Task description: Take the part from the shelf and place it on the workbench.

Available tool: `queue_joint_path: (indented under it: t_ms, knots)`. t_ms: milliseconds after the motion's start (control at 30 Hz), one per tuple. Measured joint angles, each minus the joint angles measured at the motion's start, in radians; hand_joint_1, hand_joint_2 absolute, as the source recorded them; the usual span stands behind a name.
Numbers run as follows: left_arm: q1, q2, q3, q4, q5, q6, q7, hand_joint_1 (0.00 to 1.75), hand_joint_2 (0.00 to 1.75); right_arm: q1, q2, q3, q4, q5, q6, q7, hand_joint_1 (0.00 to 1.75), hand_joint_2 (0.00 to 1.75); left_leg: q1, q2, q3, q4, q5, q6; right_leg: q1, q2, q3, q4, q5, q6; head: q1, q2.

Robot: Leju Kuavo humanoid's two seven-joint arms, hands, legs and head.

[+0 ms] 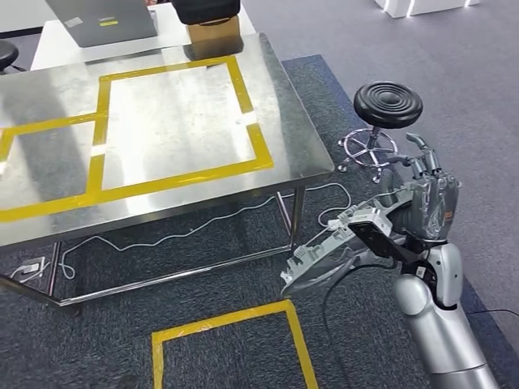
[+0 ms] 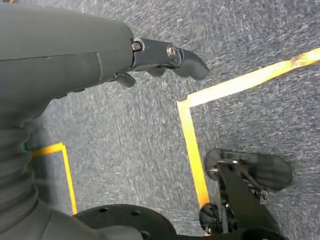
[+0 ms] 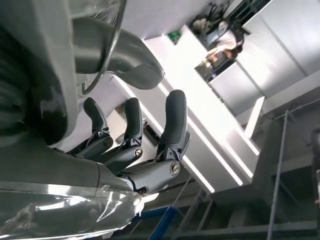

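right hand (image 1: 431, 190): raised beside the robot, fingers (image 3: 171, 125) curled around the part, holding it.
part (image 1: 333, 243): a long pale grey plastic piece in a clear wrapping; it sticks out from the right hand toward the tabletop, tilted, its far end low and just short of the tabletop's near corner, above the carpet.
right arm (image 1: 438, 316): silver, rising from the lower edge of the head view up to the right hand.
tabletop (image 1: 288, 121): bare shiny steel, ahead of and to the left of the right hand, apart from the part; yellow tape (image 1: 260, 146) marks rectangles on it.
stool (image 1: 387, 105): black round seat on a chrome base, just beyond the right hand, beside the tabletop's corner.
white cable (image 1: 202, 227): lies on the carpet under the tabletop.
carpet (image 1: 214, 275): dark grey, with a yellow taped square (image 1: 293, 320) below the part.
box (image 1: 214, 32): brown cardboard, at the far edge of the tabletop, well apart from the right hand.
left hand (image 2: 162, 57): hangs over the carpet with fingers loosely bent and apart, holding nothing.
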Motion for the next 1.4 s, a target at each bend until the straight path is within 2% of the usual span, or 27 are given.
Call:
queue_joint_path:
  t_ms: [67,100,133,200,267,333,367,433,467,500,533,567,600,633,700,767,833,867,933,1000,1067,1100,1133,1200,1267,1300,1400]
  knots:
    - [0.000,-0.001,0.000,0.000,0.000,0.000,0.000,0.00,1.75,0.002,0.000,0.001,0.001,0.000,0.000,0.000,1.75,1.75,0.001,0.013,-0.036,0.071,-0.014,-0.001,0.003,-0.027,0.001,0.000,-0.002,-0.002,0.000,0.000]
    - [0.000,-0.001,0.000,0.000,0.000,0.000,0.000,0.00,1.75,0.003,0.000,0.001,0.001,0.000,0.000,-0.001,1.75,1.75,0.001,0.015,-0.028,0.057,0.003,0.001,0.004,-0.039,0.002,0.000,-0.003,-0.002,0.000,0.000]
    - [0.000,0.000,0.000,0.000,0.000,0.000,0.000,0.00,1.75,0.003,0.000,0.001,0.001,0.000,0.000,-0.001,1.75,1.75,0.000,0.022,-0.002,0.011,0.031,0.005,0.005,-0.050,0.003,0.000,-0.005,-0.002,0.000,0.000]
    - [-0.001,0.000,0.000,0.000,-0.001,0.000,0.000,0.00,1.75,0.003,0.000,0.001,0.001,0.000,0.000,0.000,1.75,1.75,-0.008,0.069,0.067,-0.111,0.077,0.015,0.011,-0.071,0.007,0.002,-0.010,0.004,-0.001,0.000]
    - [-0.004,0.000,0.000,0.000,-0.001,0.000,0.000,0.00,1.75,0.002,0.000,0.000,0.001,0.000,0.000,0.000,1.75,1.75,-0.016,0.101,0.103,-0.177,0.087,0.026,0.019,-0.090,0.010,0.003,-0.016,0.013,0.000,0.000]
    - [-0.004,0.000,0.000,0.000,-0.001,0.000,0.000,0.00,1.75,0.002,0.000,0.001,0.001,0.000,0.000,0.000,1.75,1.75,-0.016,0.083,0.104,-0.184,0.084,0.035,0.022,-0.109,0.015,0.000,-0.021,0.022,0.002,0.000]
    - [-0.002,0.000,0.000,0.000,-0.001,0.000,0.000,0.00,1.75,0.002,0.000,0.002,0.001,0.000,0.000,0.000,1.75,1.75,-0.014,0.071,0.106,-0.187,0.084,0.040,0.020,-0.102,0.016,0.005,-0.028,0.027,0.003,0.000]
    - [-0.001,0.001,0.000,0.000,-0.001,0.000,0.000,0.00,1.75,0.002,0.000,0.002,0.001,0.000,-0.001,-0.001,1.75,1.75,-0.008,0.047,0.110,-0.190,0.087,0.048,0.016,-0.058,-0.006,0.063,-0.067,0.035,0.007,0.000]
    - [-0.002,0.001,0.000,0.000,-0.001,0.000,0.000,0.00,1.75,0.003,0.000,0.001,0.001,0.000,-0.001,0.000,1.75,1.75,-0.006,0.035,0.110,-0.191,0.087,0.051,0.015,-0.030,-0.033,0.122,-0.096,0.037,0.011,0.000]
    - [-0.003,0.002,0.000,0.000,-0.001,0.000,0.000,0.00,1.75,0.005,0.000,0.001,0.002,0.000,-0.001,0.000,1.75,1.75,-0.006,0.023,0.110,-0.191,0.087,0.053,0.015,-0.014,-0.066,0.189,-0.126,0.038,0.012,0.000]
    - [-0.003,0.002,0.000,0.000,-0.001,0.000,0.000,0.00,1.75,0.007,0.000,0.001,0.002,0.000,-0.001,0.000,1.75,1.75,-0.006,0.010,0.110,-0.191,0.087,0.055,0.014,-0.006,-0.097,0.246,-0.145,0.039,0.014,0.000]
    - [-0.003,0.002,0.000,0.000,-0.001,0.000,0.000,0.00,1.75,0.009,0.000,0.001,0.003,0.000,-0.001,0.000,1.75,1.75,-0.005,-0.003,0.110,-0.190,0.087,0.055,0.014,-0.003,-0.116,0.276,-0.146,0.041,0.014,0.000]
    - [-0.001,0.002,0.000,0.000,-0.001,0.000,0.000,0.00,1.75,0.010,0.000,0.001,0.003,0.000,-0.001,0.000,1.75,1.75,-0.004,-0.016,0.111,-0.190,0.087,0.054,0.012,-0.002,-0.117,0.267,-0.127,0.043,0.014,0.000]
    - [0.000,0.001,0.000,0.000,-0.001,0.000,0.000,0.00,1.75,0.010,0.000,0.001,0.003,0.000,-0.001,0.000,1.75,1.75,-0.002,-0.030,0.112,-0.189,0.087,0.052,0.009,0.002,-0.100,0.223,-0.094,0.045,0.014,0.000]
    - [0.000,0.001,0.000,0.000,-0.001,0.000,0.000,0.00,1.75,0.009,0.000,0.001,0.004,0.000,-0.001,0.000,1.75,1.75,0.002,-0.056,0.111,-0.184,0.086,0.041,-0.004,0.040,-0.043,0.093,-0.029,0.053,0.015,0.000]
    - [-0.002,0.003,0.000,0.000,-0.001,0.000,0.000,0.00,1.75,0.010,0.000,0.001,0.004,0.000,-0.001,0.000,1.75,1.75,0.003,-0.078,0.103,-0.180,0.089,0.028,-0.011,0.074,-0.009,0.024,-0.013,0.049,0.015,0.000]
    - [0.002,0.003,0.000,0.000,-0.001,0.000,0.000,0.00,1.75,0.011,0.000,0.002,0.005,0.001,-0.001,0.000,1.75,1.75,0.007,-0.097,0.097,-0.184,0.097,0.016,-0.008,0.067,-0.006,0.019,-0.015,0.032,0.015,0.000]
    - [0.005,0.004,0.000,0.000,-0.001,0.000,0.000,0.00,1.75,0.011,0.000,0.002,0.005,0.002,-0.001,0.000,1.75,1.75,0.007,-0.092,0.095,-0.185,0.097,0.010,-0.007,0.057,-0.005,0.018,-0.014,0.025,0.015,0.000]
    - [0.005,0.003,0.000,0.000,-0.001,0.000,0.000,0.00,1.75,0.009,0.000,0.001,0.004,0.002,-0.001,0.000,1.75,1.75,0.003,-0.046,0.074,-0.144,0.070,0.002,-0.007,0.037,-0.002,0.015,-0.012,0.011,0.009,0.000]
    - [0.002,0.000,0.000,0.000,-0.001,-0.001,0.000,0.00,1.75,0.010,0.000,0.000,0.003,0.004,-0.001,-0.001,1.75,1.75,0.002,0.005,0.017,-0.027,0.011,-0.002,-0.002,0.017,0.000,0.015,-0.013,0.001,0.003,0.000]
    - [0.001,-0.002,0.000,0.000,-0.001,-0.001,0.000,0.00,1.75,0.012,-0.001,0.000,0.003,0.004,-0.001,-0.001,1.75,1.75,0.003,0.017,-0.033,0.077,-0.025,-0.001,0.003,0.002,0.000,0.015,-0.015,-0.003,0.003,0.000]
    - [0.001,-0.002,0.000,0.000,-0.001,-0.001,0.000,0.00,1.75,0.013,-0.001,0.000,0.003,0.003,-0.001,-0.001,1.75,1.75,0.002,0.017,-0.035,0.084,-0.017,0.001,0.004,-0.004,0.000,0.015,-0.015,-0.003,0.002,0.000]
    - [0.002,-0.002,0.000,0.000,-0.001,-0.001,0.000,0.00,1.75,0.014,-0.001,0.000,0.003,0.002,-0.001,-0.001,1.75,1.75,0.001,0.017,-0.018,0.055,0.006,0.005,0.005,-0.008,0.000,0.015,-0.015,-0.003,0.003,0.000]
    - [0.001,-0.002,0.000,0.000,-0.001,-0.001,0.000,0.00,1.75,0.013,-0.001,0.000,0.002,0.002,-0.001,-0.001,1.75,1.75,-0.003,0.020,0.049,-0.064,0.062,0.017,0.008,-0.013,0.001,0.015,-0.017,-0.001,0.003,0.000]
    - [-0.001,-0.003,0.000,0.000,-0.001,-0.001,0.000,0.00,1.75,0.011,-0.001,0.000,0.002,0.002,-0.001,-0.001,1.75,1.75,-0.008,0.023,0.100,-0.158,0.080,0.026,0.012,-0.016,-0.001,0.016,-0.019,0.007,0.004,0.000]
    - [-0.001,-0.004,0.000,0.000,-0.001,-0.001,0.000,0.00,1.75,0.011,-0.001,0.000,0.002,0.002,-0.001,-0.001,1.75,1.75,-0.008,0.025,0.109,-0.176,0.078,0.026,0.014,-0.017,-0.002,0.016,-0.020,0.009,0.004,0.000]
    - [0.002,-0.004,0.000,0.000,-0.001,-0.002,0.000,0.00,1.75,0.011,-0.001,0.000,0.002,0.003,-0.002,-0.001,1.75,1.75,-0.007,0.023,0.111,-0.183,0.079,0.022,0.016,-0.017,0.001,0.009,-0.017,0.004,0.004,0.000]
